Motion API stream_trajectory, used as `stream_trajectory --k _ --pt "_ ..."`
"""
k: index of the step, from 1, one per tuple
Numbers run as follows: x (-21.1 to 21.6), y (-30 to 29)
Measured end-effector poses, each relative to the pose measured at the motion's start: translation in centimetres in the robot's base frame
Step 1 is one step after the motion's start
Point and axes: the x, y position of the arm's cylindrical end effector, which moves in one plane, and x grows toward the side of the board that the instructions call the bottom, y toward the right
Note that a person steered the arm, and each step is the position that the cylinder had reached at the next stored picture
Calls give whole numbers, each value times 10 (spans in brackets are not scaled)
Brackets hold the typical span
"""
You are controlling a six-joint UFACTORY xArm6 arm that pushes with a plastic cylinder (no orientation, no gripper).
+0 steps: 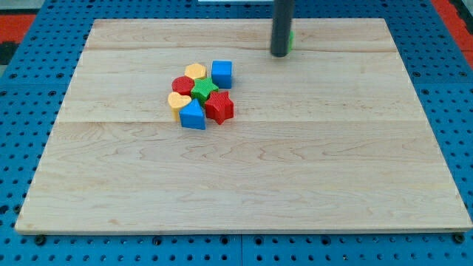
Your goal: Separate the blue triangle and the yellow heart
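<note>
My tip [280, 54] stands near the counter's [332, 185] top edge, well apart from the cluster, which lies toward the view's lower left of it; there is no gripper, only the bare rod, holding nothing; the blue triangle [193, 115] sits at the cluster's bottom, touching the yellow heart [178, 101] just to its upper left; a green block [290, 36] peeks from behind the rod.

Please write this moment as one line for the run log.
my tip: top of view, apart from cluster | green block: behind rod | blue triangle: touching yellow heart | separation: not yet done
</note>
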Motion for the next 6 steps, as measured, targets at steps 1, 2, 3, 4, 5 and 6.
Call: stream_trajectory --k 1,2,3,4,5,6 --pt "37 4" --pt "155 2" --pt "209 -47" --pt "220 -129" --pt "181 -191" --pt "152 -226"
